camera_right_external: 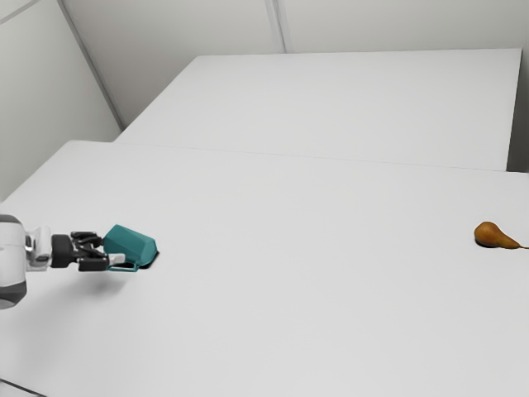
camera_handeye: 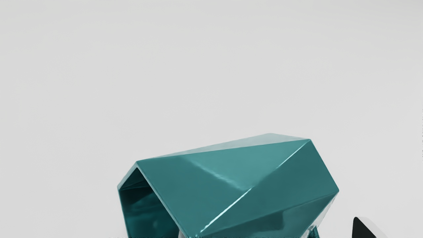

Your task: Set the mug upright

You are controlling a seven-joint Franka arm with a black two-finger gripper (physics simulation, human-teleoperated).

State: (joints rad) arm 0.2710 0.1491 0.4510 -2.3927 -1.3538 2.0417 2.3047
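Note:
A teal faceted mug (camera_right_external: 131, 245) lies on its side on the white table, at the exterior view's left. My gripper (camera_right_external: 111, 251) is level beside it, low over the table, its fingers reaching to the mug and its handle (camera_right_external: 124, 268). In the wrist view the mug (camera_handeye: 238, 185) shows its hollow mouth at one end and closed base at the other. The gripper (camera_handeye: 271, 231) stands open there: one fingertip (camera_handeye: 363, 228) is apart from the mug beyond the base, while a grey sliver by the mouth is mostly hidden.
A brown pear (camera_right_external: 489, 235) lies far off at the exterior view's right. The white table (camera_right_external: 297, 273) stretches between it and the mug, with another white surface (camera_right_external: 331, 107) behind. A dark line (camera_right_external: 23, 387) runs across the near left corner.

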